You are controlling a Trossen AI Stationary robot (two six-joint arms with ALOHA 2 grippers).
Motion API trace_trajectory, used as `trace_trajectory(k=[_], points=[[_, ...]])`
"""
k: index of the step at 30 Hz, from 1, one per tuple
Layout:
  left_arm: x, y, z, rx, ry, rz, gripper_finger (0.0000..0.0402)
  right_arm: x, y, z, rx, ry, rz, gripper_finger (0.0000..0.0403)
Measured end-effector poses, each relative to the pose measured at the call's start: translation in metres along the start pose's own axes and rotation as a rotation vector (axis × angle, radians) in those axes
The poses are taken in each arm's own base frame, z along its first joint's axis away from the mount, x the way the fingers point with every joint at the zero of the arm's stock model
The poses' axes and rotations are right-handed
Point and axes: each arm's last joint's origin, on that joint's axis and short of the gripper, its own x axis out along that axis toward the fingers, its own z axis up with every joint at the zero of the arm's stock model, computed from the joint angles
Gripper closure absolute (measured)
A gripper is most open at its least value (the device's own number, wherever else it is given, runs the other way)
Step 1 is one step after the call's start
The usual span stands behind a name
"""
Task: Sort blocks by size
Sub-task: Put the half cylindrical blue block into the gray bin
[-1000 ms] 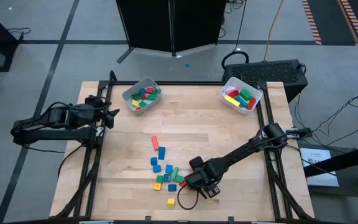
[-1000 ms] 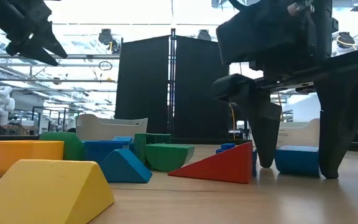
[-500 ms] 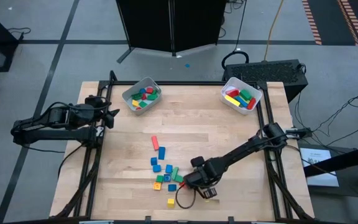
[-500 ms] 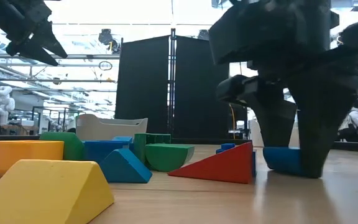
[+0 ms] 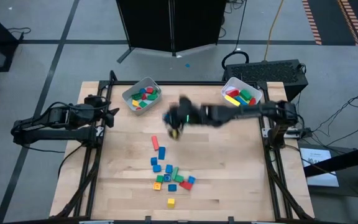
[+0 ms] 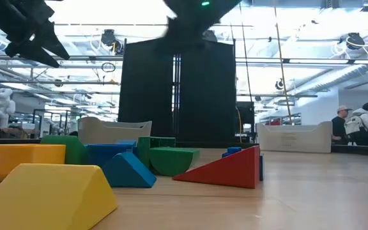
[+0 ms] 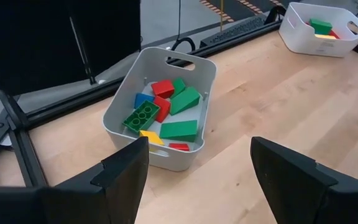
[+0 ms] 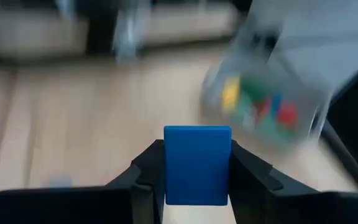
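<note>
Loose blocks (image 5: pixel 168 175) in red, blue, green and yellow lie on the table's near middle, with a red bar (image 5: pixel 155 142) and a blue bar (image 5: pixel 161 152) just beyond them. In the low view they show as wedges and cubes (image 6: pixel 126 167). My right gripper (image 5: pixel 176 124) is high over the table's far middle, blurred, shut on a blue block (image 8: pixel 197 163); the left bin (image 8: pixel 263 106) shows ahead of it. My left gripper (image 5: pixel 112 116) waits open at the table's left edge, facing the left bin (image 7: pixel 160 112). My right gripper pinches the blue block by two opposite sides (image 8: pixel 169 168) between its two fingers (image 8: pixel 146 171). The block's flat face stands up between the fingers. It is lifted clear, high above the table.
Two white bins stand at the far edge: the left bin (image 5: pixel 142 95) holds several red, green, blue and yellow blocks, and the right bin (image 5: pixel 241 94) holds longer yellow, green and red ones. Bare wood lies between the bins and the loose blocks. People show in the room behind (image 6: pixel 363 124).
My right gripper has closed its fingers on a blue block at the table's near middle and taken hold. It has then risen and swung fast toward the far edge and the left bin, carrying the block clear of the table. The other blocks have stayed put.
</note>
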Motion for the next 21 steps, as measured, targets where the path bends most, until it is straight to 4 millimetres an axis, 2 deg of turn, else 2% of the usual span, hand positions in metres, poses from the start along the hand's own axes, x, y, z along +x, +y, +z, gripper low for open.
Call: trace_trajectory(k=[2,5,9,12,14,16,17,19,21], points=[[0.000,0.000,0.000,0.000,-0.001,0.002,0.0120,0.014,-0.030,0.017,0.106,-0.182,-0.003,0.0293],[0.000,0.000,0.000,0.000,-0.005,0.009,0.0120,0.037,-0.073,0.030,0.254,-0.365,-0.015,0.0293],[0.001,0.000,0.000,-0.013,-0.009,0.027,0.0120,0.080,-0.114,0.041,0.369,-0.383,0.053,0.0293],[0.001,0.001,0.001,-0.043,-0.023,0.055,0.0120,0.119,-0.123,0.048,0.383,-0.300,0.160,0.0293],[0.001,0.001,0.001,-0.042,-0.027,0.065,0.0120,0.141,-0.124,0.053,0.375,-0.233,0.155,0.0293],[0.001,0.002,0.001,-0.043,-0.028,0.068,0.0120,0.154,-0.131,0.059,0.347,-0.184,0.106,0.0293],[0.001,0.001,0.001,-0.045,-0.028,0.068,0.0120,0.163,-0.135,0.052,0.340,-0.147,0.070,0.0293],[0.001,0.001,0.001,-0.055,-0.029,0.067,0.0120,0.167,-0.144,0.041,0.355,-0.168,0.049,0.0293],[0.001,0.002,0.000,-0.067,-0.028,0.068,0.0120,0.173,-0.149,0.022,0.388,-0.092,0.014,0.0293]])
